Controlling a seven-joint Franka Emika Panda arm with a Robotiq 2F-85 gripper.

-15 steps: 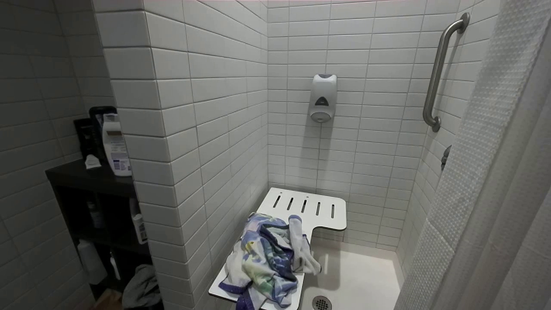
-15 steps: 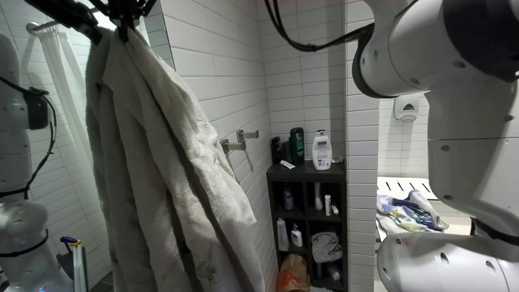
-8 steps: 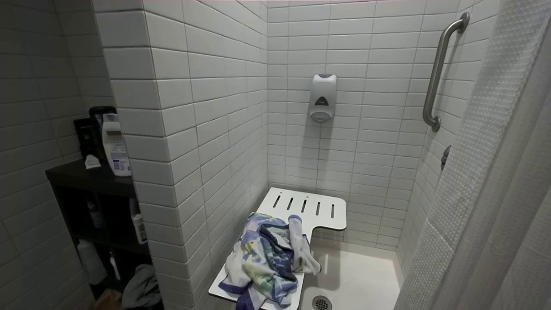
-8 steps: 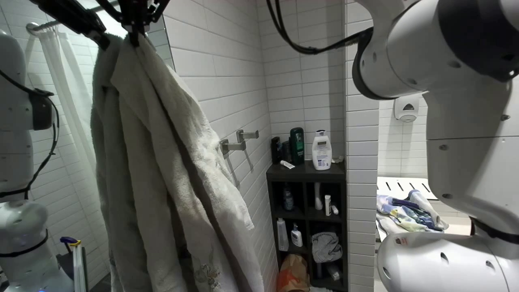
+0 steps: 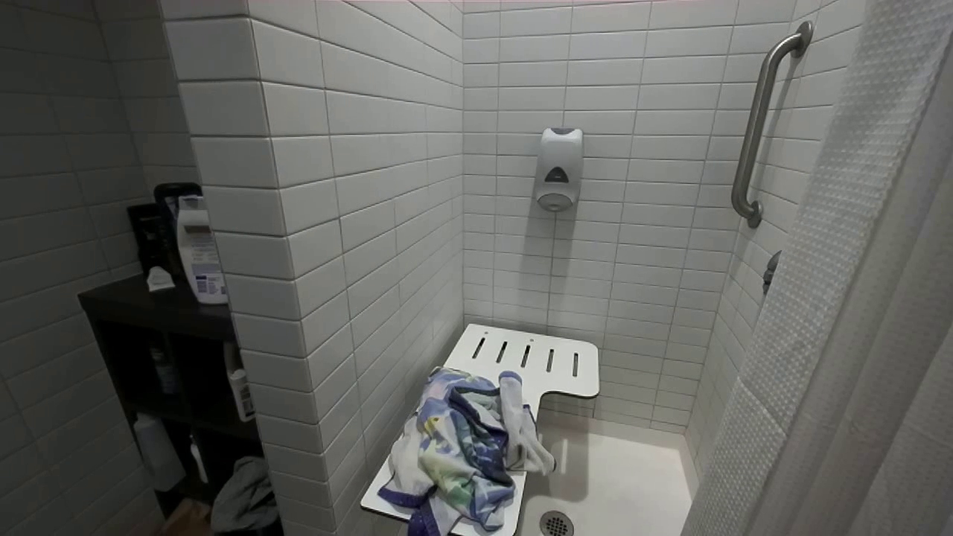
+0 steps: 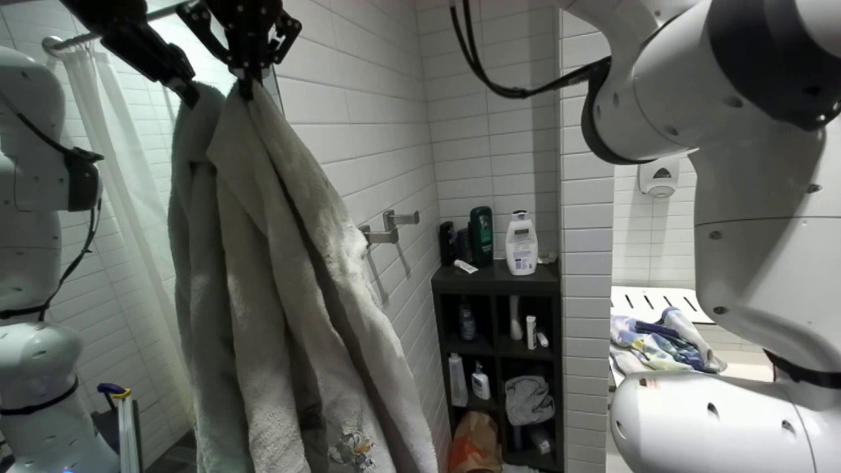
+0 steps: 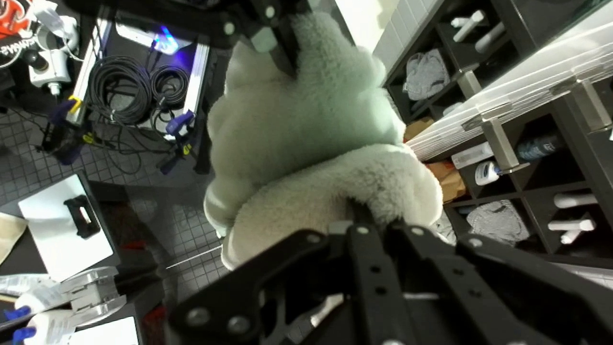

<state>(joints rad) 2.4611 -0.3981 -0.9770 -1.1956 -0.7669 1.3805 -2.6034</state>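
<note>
A cream plush towel [image 6: 309, 282] hangs in folds from my gripper [image 6: 247, 89] in an exterior view, with an embroidered flower low on it. The gripper is shut on the towel's top edge. In the wrist view the dark fingers [image 7: 378, 218] are close together with the towel [image 7: 306, 206] bunched between and beyond them. A second gripper and greenish towel beside them look like a mirror reflection. Two square metal hooks [image 6: 387, 230] on the tiled wall are to the right of the towel; two hooks [image 7: 500, 143] also show in the wrist view, right of the towel.
A dark cubby shelf [image 6: 496, 282] with bottles, a grey cloth and a paper bag stands in the corner. A white slatted bench [image 5: 532, 357] holds a patterned cloth [image 5: 461, 447]. A grab bar [image 5: 759, 126] and curtain [image 5: 834, 335] are at the shower.
My gripper and the hanging towel have moved right and downward in an exterior view, the towel's upper part nearer the hooks. The towel stays held. The bench and shelf are unchanged.
</note>
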